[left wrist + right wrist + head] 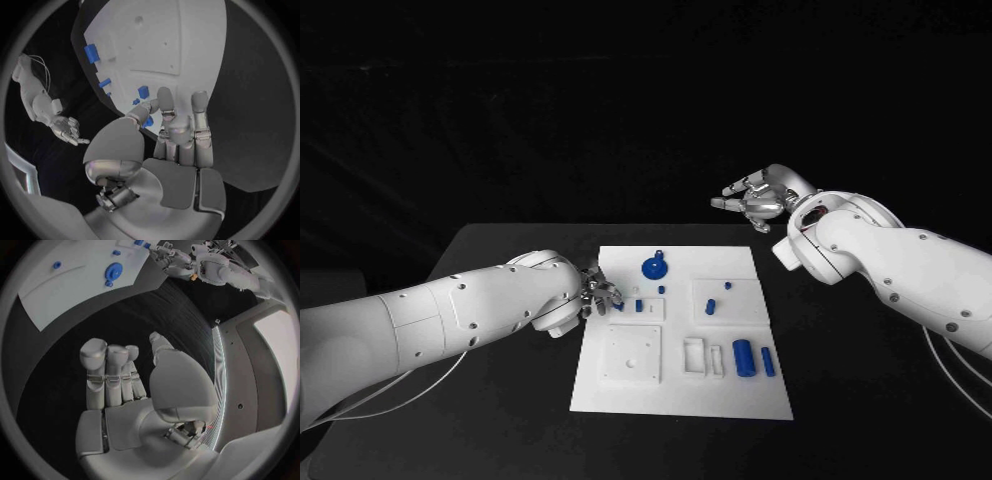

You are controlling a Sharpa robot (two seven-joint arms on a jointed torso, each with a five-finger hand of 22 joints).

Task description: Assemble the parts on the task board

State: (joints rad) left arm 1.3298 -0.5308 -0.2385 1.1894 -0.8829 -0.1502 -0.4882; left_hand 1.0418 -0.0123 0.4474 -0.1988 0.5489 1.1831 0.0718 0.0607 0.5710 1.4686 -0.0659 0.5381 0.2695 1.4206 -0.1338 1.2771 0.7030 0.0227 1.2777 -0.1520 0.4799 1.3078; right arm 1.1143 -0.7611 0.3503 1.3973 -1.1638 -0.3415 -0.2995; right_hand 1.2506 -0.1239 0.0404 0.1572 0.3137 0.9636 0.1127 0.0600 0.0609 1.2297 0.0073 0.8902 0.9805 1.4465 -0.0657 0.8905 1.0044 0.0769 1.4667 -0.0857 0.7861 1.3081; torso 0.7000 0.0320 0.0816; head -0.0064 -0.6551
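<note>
Black all round, the bench (516, 420) carries a white task board (678, 395) lying with its long axis running away from us. We see the left hand (596, 295) low over the board's left edge, fingers bent toward a small blue part (616, 306); in the left wrist view the fingertips (164, 95) stand just by a blue piece (149, 121), but we cannot tell whether they grip it. Just beyond lie two more short blue parts (639, 304), and farther up the board a round blue wheel-like part (653, 268) with a thin stem pointing to the far edge. To the right sit a small blue peg (710, 306) tilted a little and a tiny blue bit (727, 288) near it. Nearer us, two blue cylinders (743, 358) lie side by side, their long axes along the board's length, beside a white slotted block (694, 352) and a square white plate (633, 352). The right hand (759, 198) is raised well beyond the board's far right corner, fingers spread and holding nothing.
</note>
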